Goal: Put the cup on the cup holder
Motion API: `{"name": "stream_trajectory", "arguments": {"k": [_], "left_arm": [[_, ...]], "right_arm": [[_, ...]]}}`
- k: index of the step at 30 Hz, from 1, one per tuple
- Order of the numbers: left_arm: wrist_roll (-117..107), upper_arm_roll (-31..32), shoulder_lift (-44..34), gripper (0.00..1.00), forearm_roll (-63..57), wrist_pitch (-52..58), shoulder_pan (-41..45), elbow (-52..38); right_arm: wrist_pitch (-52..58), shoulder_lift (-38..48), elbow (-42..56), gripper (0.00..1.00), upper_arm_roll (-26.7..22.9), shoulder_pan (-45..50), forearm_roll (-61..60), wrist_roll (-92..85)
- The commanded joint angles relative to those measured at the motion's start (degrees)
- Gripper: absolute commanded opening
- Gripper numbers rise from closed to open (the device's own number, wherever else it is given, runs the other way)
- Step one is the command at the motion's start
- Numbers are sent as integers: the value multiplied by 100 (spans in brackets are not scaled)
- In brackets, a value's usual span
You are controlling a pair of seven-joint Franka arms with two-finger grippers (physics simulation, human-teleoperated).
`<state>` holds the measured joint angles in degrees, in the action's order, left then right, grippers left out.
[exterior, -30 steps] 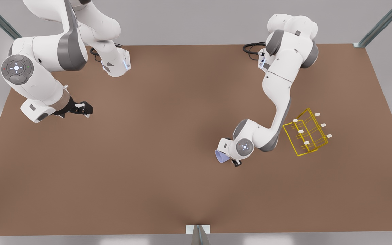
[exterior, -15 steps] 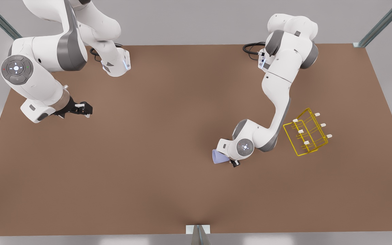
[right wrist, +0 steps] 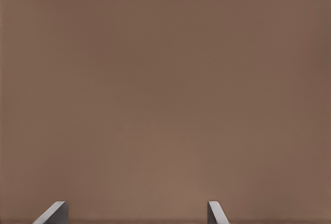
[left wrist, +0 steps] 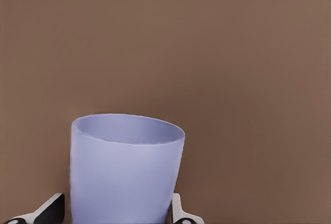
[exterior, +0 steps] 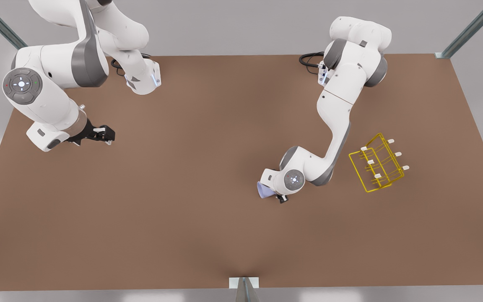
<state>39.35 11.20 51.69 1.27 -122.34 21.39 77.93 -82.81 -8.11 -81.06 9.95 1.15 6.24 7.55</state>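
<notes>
My left gripper (exterior: 276, 193) is clenched on the lavender-blue cup (exterior: 263, 189), a finger (left wrist: 178, 212) pressed to each side of its wall in the left wrist view, its open mouth turned away from my wrist. I hold it over the brown table (exterior: 191, 167), toward the front view's right. The yellow wire cup holder (exterior: 376, 167) stands farther right, well apart from the cup. My right gripper (exterior: 106, 135) waits at the far left, fingers spread and holding nothing.

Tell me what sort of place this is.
Likely a simulated robot test cell: a bare brown table, metal frame posts, and two arms, the left pincer holding a cup near a cup holder.
</notes>
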Motion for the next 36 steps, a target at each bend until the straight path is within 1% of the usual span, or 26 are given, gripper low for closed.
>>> {"name": "stream_trajectory", "arguments": {"k": [1,6,7,8,9,10,16,18,19,23,26,27,28,29,30,31,32,33,35,36], "left_arm": [[116,41,26,100,49,-264,-3,-6],[116,93,70,100,58,-369,-3,-6],[108,85,61,94,58,-369,-3,-6],[99,85,70,84,93,-369,-3,3],[99,85,70,79,102,-369,-3,-6],[81,85,61,77,102,-369,-3,3],[2,76,35,77,67,-317,6,-6],[-7,41,-18,77,-56,-124,15,-6],[-7,-38,-71,77,-92,34,15,-6],[-7,-671,-291,77,-118,606,269,-14],[-86,-1067,-404,77,-1048,1642,419,-383],[-86,-1242,-519,77,-1550,2143,428,-454],[-86,-1269,-616,77,-2128,2486,419,-463],[-77,-1295,-642,77,-2796,2890,410,-655],[-77,-1304,-642,77,-3940,3374,471,-709],[-77,-1295,-634,77,-4580,3602,515,-709],[-68,-1295,-555,77,-5713,4050,665,-700],[-42,-1295,-510,77,-6594,4306,683,-700],[-15,-1295,-467,77,-7939,4482,674,-691],[-7,-1295,-449,77,-8309,4491,656,-691]], "right_arm": [[2,2,3,100,-2,-1,-9,1],[2,2,3,100,7,8,0,9],[2,2,3,100,7,8,0,9],[2,11,3,100,7,8,0,9],[2,11,3,100,-2,8,0,9],[2,11,3,100,-2,8,0,9],[2,11,3,100,7,8,0,9],[2,11,3,100,-2,-1,0,1],[2,2,3,100,-2,17,0,9],[2,11,3,100,7,17,0,9],[2,2,3,100,7,8,9,9],[2,2,3,100,7,8,-9,9],[2,2,3,100,7,25,0,9],[2,2,3,100,7,17,0,9],[2,2,3,100,7,17,9,9],[2,2,3,100,7,8,0,9],[2,2,3,100,7,8,9,1],[2,2,3,100,7,-1,9,1],[2,2,3,100,7,8,18,9],[2,2,3,100,7,17,27,9]]}}
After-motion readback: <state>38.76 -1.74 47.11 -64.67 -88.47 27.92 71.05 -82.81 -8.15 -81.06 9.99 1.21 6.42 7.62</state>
